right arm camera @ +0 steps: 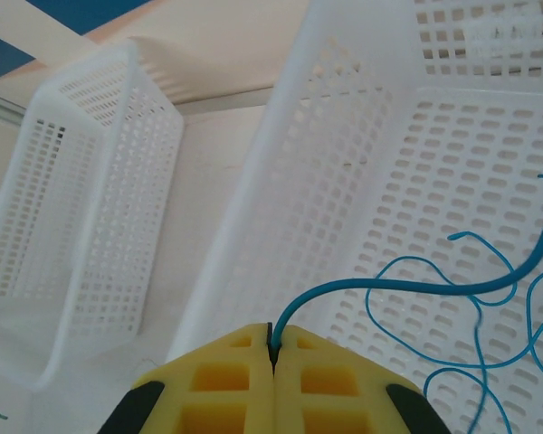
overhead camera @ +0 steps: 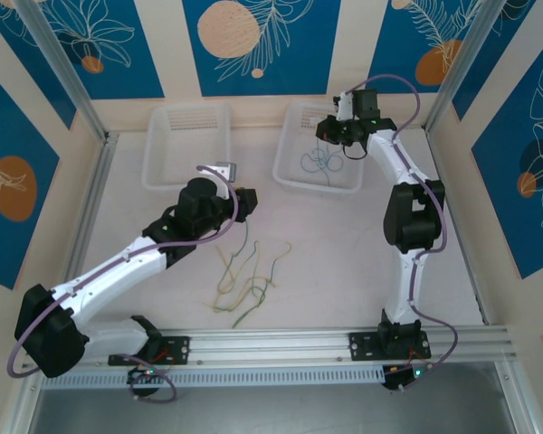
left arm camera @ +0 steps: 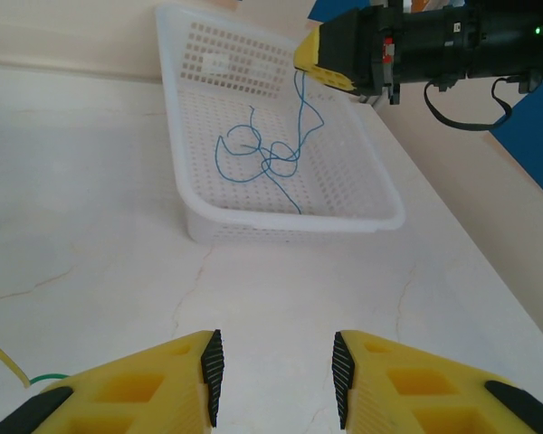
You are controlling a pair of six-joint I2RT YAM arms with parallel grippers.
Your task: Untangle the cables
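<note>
**Right gripper** (right arm camera: 273, 348): fingers closed flat together, pinching one blue cable (right arm camera: 389, 286) at the tips. From the pinch the cable rises, bends and runs off to the fingers' right, over the floor of the right basket (right arm camera: 281, 208). The gripper hangs above this basket's far-middle area.

**Blue tangle** (left arm camera: 270, 163): further blue strands lie looped on the basket floor, below and to the right of the right fingers. The held cable hangs down into them. Whether it is still knotted with them cannot be told.

**Left basket** (right arm camera: 72, 226): stands to the left of the right fingers, apart from the right basket.

**Left gripper** (left arm camera: 273, 380): fingers apart at a moderate gap, holding nothing, above bare table (overhead camera: 344, 253). The right basket is straight ahead of them, well apart.

**Loose cables** (overhead camera: 249, 271): yellow and green strands lie crossed on the table, behind and below the left fingers. One yellow end (left arm camera: 0, 357) and one green end (left arm camera: 45, 378) show just left of the left finger.
</note>
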